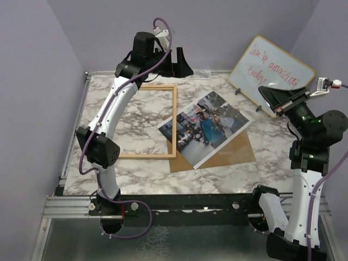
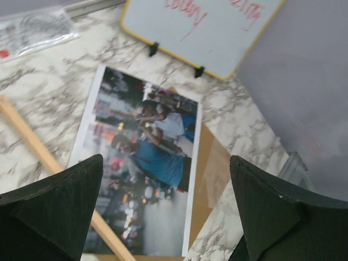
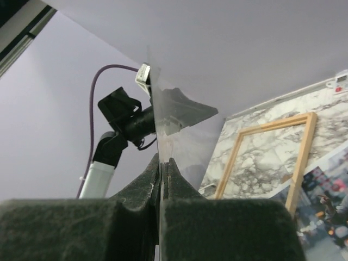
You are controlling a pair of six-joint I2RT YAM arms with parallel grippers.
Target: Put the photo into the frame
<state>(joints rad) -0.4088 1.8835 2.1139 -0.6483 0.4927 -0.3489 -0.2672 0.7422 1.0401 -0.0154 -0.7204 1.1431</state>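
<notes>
The photo [image 1: 205, 128] lies face up mid-table, on a brown backing board [image 1: 231, 152], with its left corner under the frame's right bar. The frame [image 1: 174, 117] of light wood lies flat to its left with marble showing through it. My left gripper [image 1: 182, 65] is open and empty, high at the back of the table; its view looks down on the photo [image 2: 147, 157] between its tips [image 2: 166, 157]. My right gripper [image 1: 266, 95] is raised at the right, shut [image 3: 163, 160] on a thin clear pane [image 3: 182, 128] held edge-on. The frame [image 3: 277, 124] and photo [image 3: 326, 206] also show in the right wrist view.
A whiteboard [image 1: 272, 76] with red writing stands on clips at the back right and also shows in the left wrist view [image 2: 206, 27]. A clear plastic bag [image 2: 32, 30] lies at the back edge. Purple walls close in on three sides.
</notes>
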